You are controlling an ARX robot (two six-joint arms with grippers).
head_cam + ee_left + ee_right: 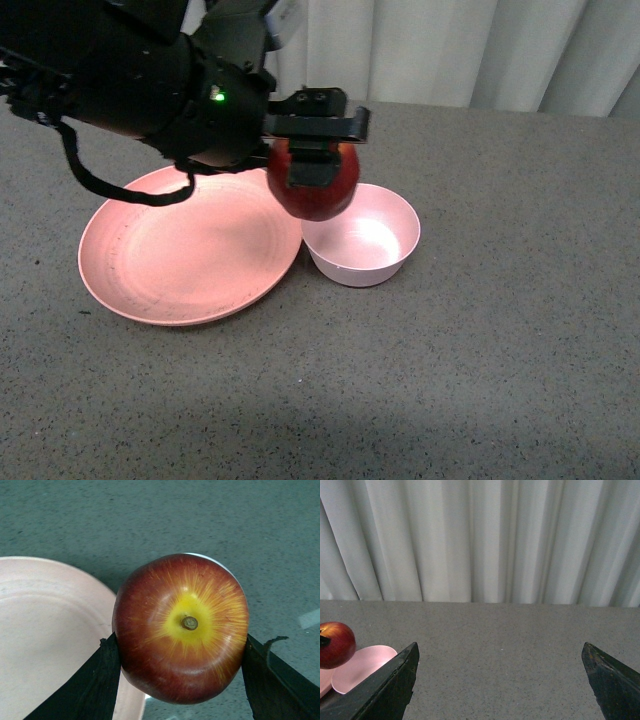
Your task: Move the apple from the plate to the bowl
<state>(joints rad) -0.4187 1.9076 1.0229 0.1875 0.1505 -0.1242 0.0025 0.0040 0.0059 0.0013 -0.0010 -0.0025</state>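
My left gripper (314, 170) is shut on the dark-red apple (318, 190) and holds it in the air, over the gap between the plate's right edge and the bowl's left rim. The salmon-pink plate (150, 270) lies empty at the left. The small pale pink bowl (385, 255) stands empty, touching the plate's right side. In the left wrist view the apple (170, 665) fills the jaws (181, 680), stem up, with the plate (40, 640) beside it and a sliver of the bowl's rim (210, 558) behind. My right gripper (500, 680) is open and empty; its view shows the apple (335, 644) and bowl (357, 667) far off.
The grey speckled table (480, 350) stretches around the dishes. White curtains (450, 50) hang behind the table's far edge. The left arm's black body (130, 70) and cable hang over the plate's far side.
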